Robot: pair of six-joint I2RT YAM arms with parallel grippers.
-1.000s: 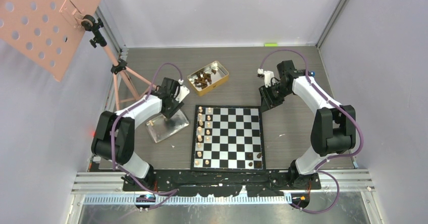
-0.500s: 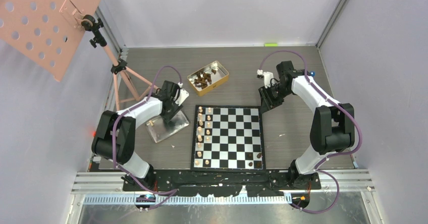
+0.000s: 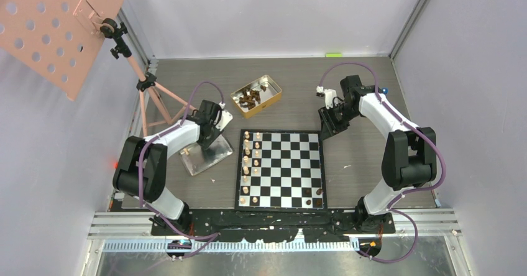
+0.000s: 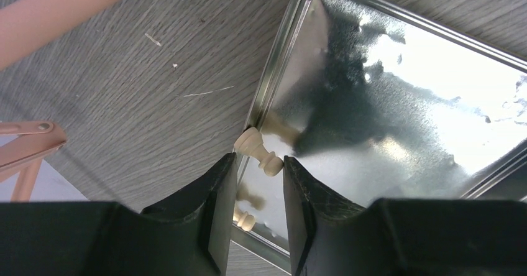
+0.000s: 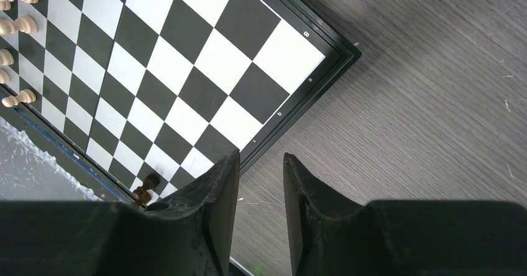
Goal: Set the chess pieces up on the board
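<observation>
In the right wrist view you can read only the board [image 5: 205,58]. Its black border carries small white marks [image 5: 306,33]. On one edge, beside the corner, you have what looks like an 8. Along the other edge run tiny letters that look like a, b and c. They are too small for you to be sure of.
</observation>
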